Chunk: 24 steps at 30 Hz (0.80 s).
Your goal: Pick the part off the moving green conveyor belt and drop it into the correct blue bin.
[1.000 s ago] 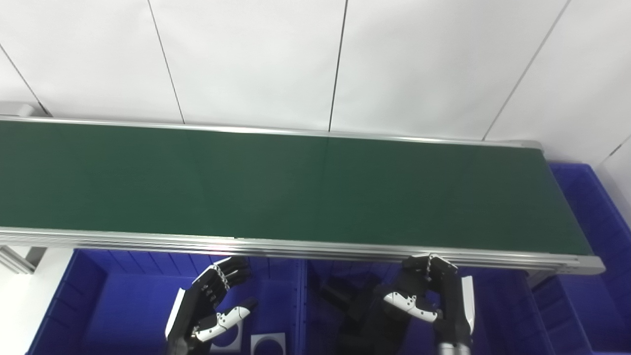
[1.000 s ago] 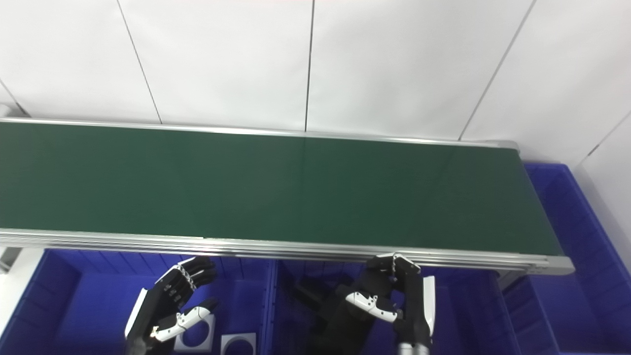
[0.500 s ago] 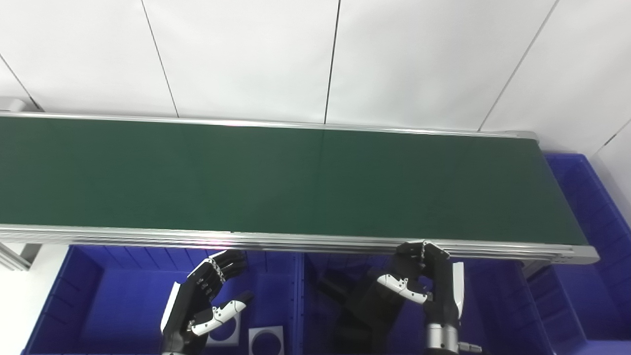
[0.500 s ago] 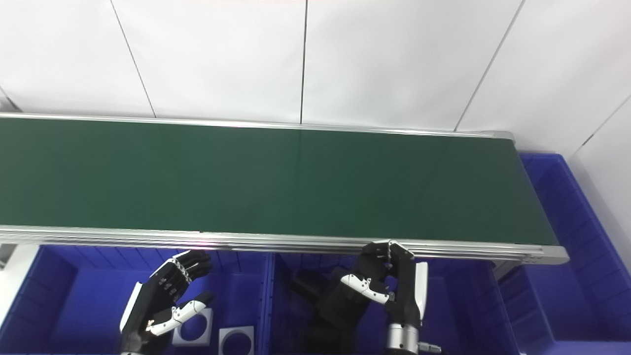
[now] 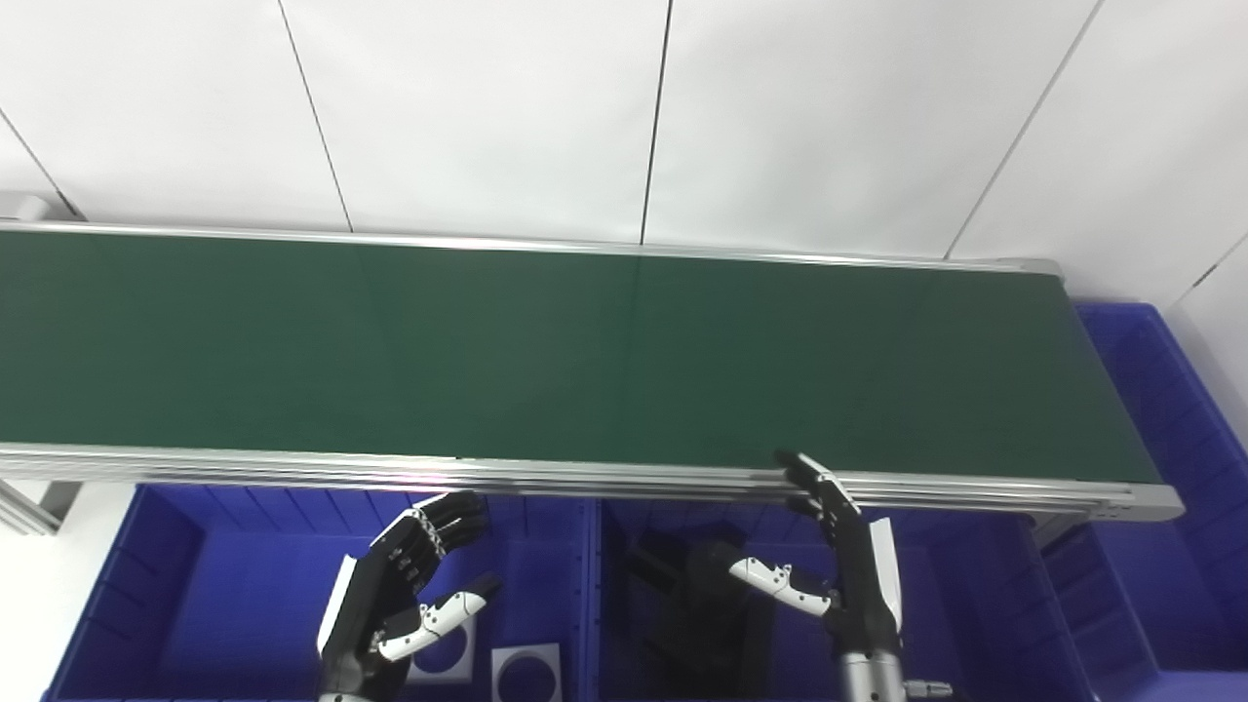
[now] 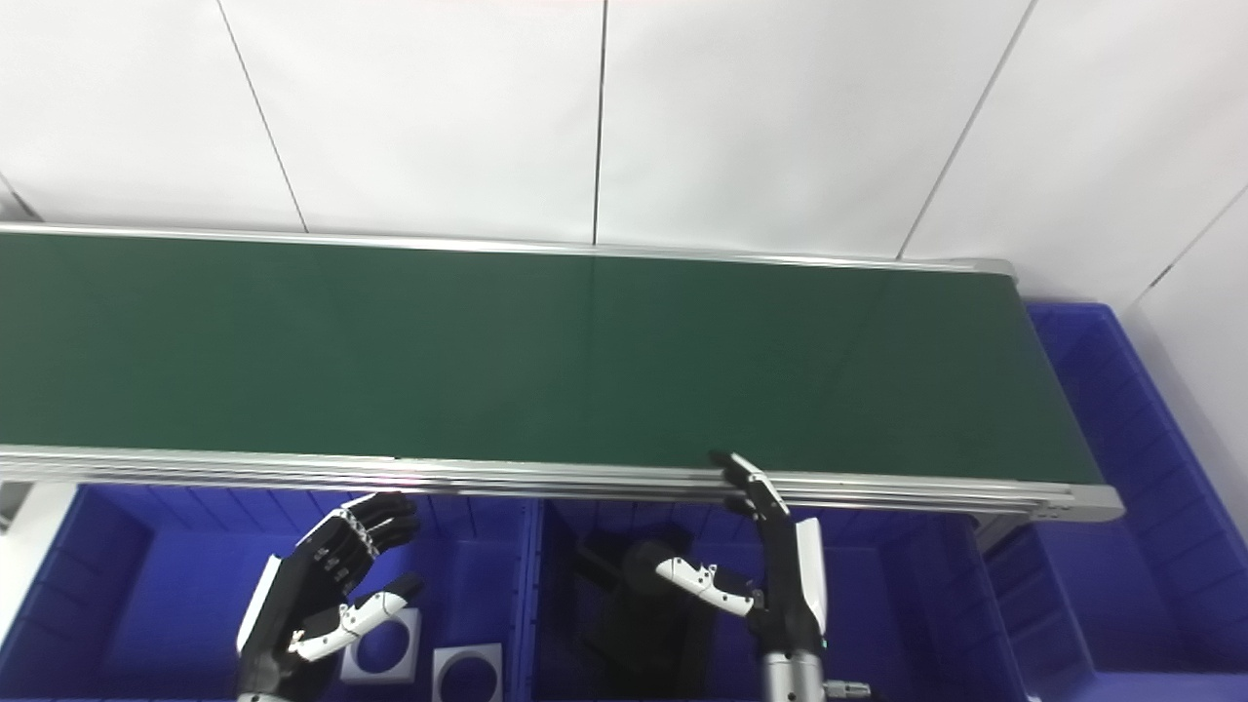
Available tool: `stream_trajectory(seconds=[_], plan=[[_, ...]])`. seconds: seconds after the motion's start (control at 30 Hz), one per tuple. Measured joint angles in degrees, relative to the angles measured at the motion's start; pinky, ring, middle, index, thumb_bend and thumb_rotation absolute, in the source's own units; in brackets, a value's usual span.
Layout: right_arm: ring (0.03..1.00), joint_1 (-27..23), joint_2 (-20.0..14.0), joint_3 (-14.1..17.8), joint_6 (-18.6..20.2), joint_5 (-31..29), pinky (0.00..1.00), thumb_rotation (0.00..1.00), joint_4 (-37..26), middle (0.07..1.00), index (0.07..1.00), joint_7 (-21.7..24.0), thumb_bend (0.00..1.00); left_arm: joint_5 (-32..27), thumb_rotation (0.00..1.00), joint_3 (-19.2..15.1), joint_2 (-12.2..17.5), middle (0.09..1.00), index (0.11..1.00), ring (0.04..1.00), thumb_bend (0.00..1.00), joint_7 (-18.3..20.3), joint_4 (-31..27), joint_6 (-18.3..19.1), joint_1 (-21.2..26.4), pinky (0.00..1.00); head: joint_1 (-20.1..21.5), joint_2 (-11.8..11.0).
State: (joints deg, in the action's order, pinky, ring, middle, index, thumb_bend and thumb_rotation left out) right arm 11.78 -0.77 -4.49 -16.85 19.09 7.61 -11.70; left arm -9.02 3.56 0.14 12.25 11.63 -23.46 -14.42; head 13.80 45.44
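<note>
No part shows on the green belt (image 5: 585,351); both the right hand (image 5: 838,556), nearer its edge, and the left hand (image 5: 400,595) wait with fingers spread, empty.

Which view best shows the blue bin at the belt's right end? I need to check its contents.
The right eye view: more of the end bin shows. The left eye view cuts it at the frame edge.

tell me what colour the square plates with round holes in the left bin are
White or light grey: the square plates with round holes lie in the left blue bin, clearest in the right eye view.
</note>
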Motion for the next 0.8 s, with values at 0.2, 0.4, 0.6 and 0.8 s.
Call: stream_trajectory(seconds=[0.2, 0.4, 0.6, 0.8], plan=[[1.000, 0.92, 0.02, -0.63, 2.03, 0.05, 0.91, 0.71, -1.78, 1.000, 1.000, 1.50, 1.00, 0.02, 0.00, 0.16, 0.03, 0.731, 0.711, 0.713, 0.57, 0.00, -0.01, 0.01, 0.13, 0.76, 0.00, 0.09], [0.933, 1.63, 0.27, -0.50, 1.05, -0.27, 0.82, 0.53, -2.24, 0.978, 1.000, 1.02, 0.89, 0.00, 0.00, 0.30, 0.11, 0.728, 0.709, 0.711, 0.58, 0.00, 0.00, 0.47, 0.27, 0.76, -0.17, -0.26], [0.860, 2.45, -0.01, -2.73, -6.07, -5.41, 0.77, 0.35, -3.12, 0.907, 0.915, 1.41, 0.77, -0.08, 0.00, 0.33, 0.12, 0.730, 0.707, 0.714, 0.58, 0.01, 0.43, 0.66, 0.42, 0.77, -0.61, -1.14], [0.785, 2.68, -2.58, -7.80, -6.80, -9.48, 0.69, 0.23, -4.54, 0.825, 0.858, 1.86, 0.72, -0.04, 0.00, 0.33, 0.13, 0.726, 0.706, 0.704, 0.59, 0.01, 1.61, 0.64, 0.65, 0.75, -1.14, -1.93]])
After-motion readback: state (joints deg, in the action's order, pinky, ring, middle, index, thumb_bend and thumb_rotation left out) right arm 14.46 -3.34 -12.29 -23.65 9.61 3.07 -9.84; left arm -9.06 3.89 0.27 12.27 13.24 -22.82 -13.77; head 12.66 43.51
